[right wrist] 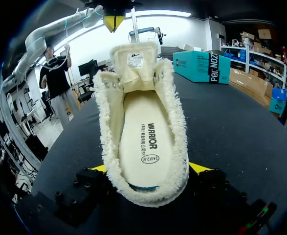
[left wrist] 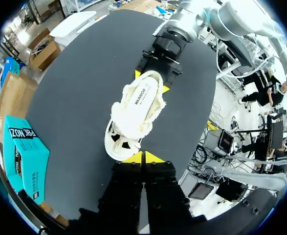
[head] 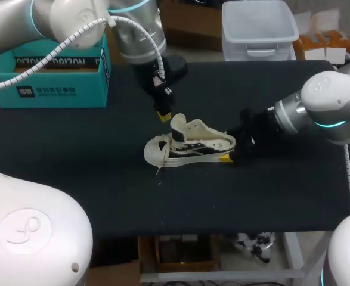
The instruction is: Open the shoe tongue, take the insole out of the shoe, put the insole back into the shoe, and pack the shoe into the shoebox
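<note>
Cream shoe (head: 189, 146) lies toe-left, heel clamped in right gripper (right wrist: 150, 169); left gripper (left wrist: 143, 157), pinched closed, hovers over upright tongue (right wrist: 133, 61).

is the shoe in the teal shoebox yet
No, the shoe lies on the black table, well apart from the teal shoebox at the table's far left corner.

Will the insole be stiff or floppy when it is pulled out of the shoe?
Likely floppy and light: the insole looks thin and lies flat inside the shoe. It fills the shoe edge to edge, so it may drag.
</note>
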Available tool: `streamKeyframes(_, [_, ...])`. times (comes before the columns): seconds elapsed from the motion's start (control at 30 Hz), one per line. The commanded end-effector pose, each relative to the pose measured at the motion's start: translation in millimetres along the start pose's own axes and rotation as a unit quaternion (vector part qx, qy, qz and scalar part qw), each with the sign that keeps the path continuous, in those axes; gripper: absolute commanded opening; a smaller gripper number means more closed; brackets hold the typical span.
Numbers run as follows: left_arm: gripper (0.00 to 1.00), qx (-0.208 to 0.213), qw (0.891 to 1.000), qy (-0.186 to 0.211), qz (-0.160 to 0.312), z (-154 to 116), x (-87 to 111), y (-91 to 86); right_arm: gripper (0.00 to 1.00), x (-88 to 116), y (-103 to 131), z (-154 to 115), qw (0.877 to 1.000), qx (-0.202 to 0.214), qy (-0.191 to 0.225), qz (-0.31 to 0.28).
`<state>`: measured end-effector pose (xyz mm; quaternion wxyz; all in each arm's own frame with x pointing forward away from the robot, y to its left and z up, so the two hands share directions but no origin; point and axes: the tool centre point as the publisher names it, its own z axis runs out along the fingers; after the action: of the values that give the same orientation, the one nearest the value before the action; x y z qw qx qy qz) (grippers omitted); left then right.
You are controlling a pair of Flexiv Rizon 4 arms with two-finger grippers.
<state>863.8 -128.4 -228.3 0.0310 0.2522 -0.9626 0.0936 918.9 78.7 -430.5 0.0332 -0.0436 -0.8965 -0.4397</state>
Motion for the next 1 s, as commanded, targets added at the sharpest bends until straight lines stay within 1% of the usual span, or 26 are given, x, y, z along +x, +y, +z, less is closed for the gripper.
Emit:
streamKeyframes(0.03, [0.0, -0.03, 0.984, 0.004, 0.176, 1.0, -2.0, -12.2, 0.0, 1.9, -6.4, 7.8, 1.0, -0.001, 0.0, -0.001])
streamKeyframes(0.07, [0.0, -0.027, 0.983, -0.011, 0.183, 3.0, -1.1, -19.7, 0.0, 1.9, -6.4, 7.8, 1.0, -0.001, 0.0, -0.001])
streamKeyframes(0.1, [0.0, -0.024, 0.981, -0.013, 0.195, 4.4, -0.2, -26.3, 0.0, 1.9, -6.4, 7.8, 1.0, -0.001, 0.0, -0.001])
streamKeyframes(0.13, [0.0, -0.024, 0.981, -0.01, 0.192, 5.6, -0.2, -34.6, 0.0, 1.9, -6.4, 7.8, 1.0, -0.001, 0.0, -0.001])
streamKeyframes(0.17, [0.0, -0.019, 0.979, -0.01, 0.204, 6.8, 0.2, -42.0, 0.0, 1.9, -6.4, 7.8, 1.0, -0.001, 0.0, -0.001])
streamKeyframes(0.23, [0.0, -0.016, 0.98, -0.01, 0.2, 9.9, 0.9, -56.3, 0.0, 1.9, -6.4, 7.8, 1.0, -0.001, 0.0, -0.001])
streamKeyframes(0.27, [0.0, -0.012, 0.977, -0.008, 0.215, 12.0, 1.7, -61.9, 0.0, 1.9, -6.4, 7.8, 1.0, -0.001, 0.0, -0.001])
streamKeyframes(0.33, [0.0, -0.015, 0.977, -0.015, 0.211, 19.1, 1.3, -73.4, 0.0, 1.9, -6.4, 7.8, 1.0, -0.001, 0.0, -0.001])
streamKeyframes(0.47, [0.0, -0.018, 0.976, 0.005, 0.219, 40.1, -6.6, -85.6, 0.0, 1.9, -6.4, 7.8, 1.0, -0.001, 0.0, -0.001])
streamKeyframes(0.53, [0.0, -0.021, 0.975, 0.007, 0.219, 54.3, -10.4, -90.1, 0.0, 1.9, -6.4, 7.8, 1.0, -0.001, 0.0, -0.001])
streamKeyframes(0.57, [0.0, -0.027, 0.974, 0.017, 0.224, 60.8, -11.5, -91.4, 0.0, 1.9, -6.4, 7.8, 1.0, -0.001, 0.0, -0.001])
streamKeyframes(0.67, [0.0, -0.031, 0.974, 0.015, 0.225, 78.5, -13.5, -92.0, 0.0, 1.9, -6.4, 7.8, 1.0, -0.001, 0.0, -0.001])
streamKeyframes(0.73, [0.0, -0.034, 0.971, 0.019, 0.234, 89.0, -13.9, -90.2, 0.0, 1.9, -6.4, 7.8, 1.0, -0.001, 0.0, -0.001])
streamKeyframes(0.8, [0.0, -0.038, 0.97, 0.015, 0.238, 100.8, -13.2, -88.4, 0.0, 1.9, -6.4, 7.8, 1.0, -0.001, 0.0, -0.001])
streamKeyframes(1.0, [0.0, -0.052, 0.965, 0.026, 0.255, 127.7, -8.6, -74.9, 0.0, 1.9, -6.4, 7.8, 1.0, -0.001, 0.0, -0.001])
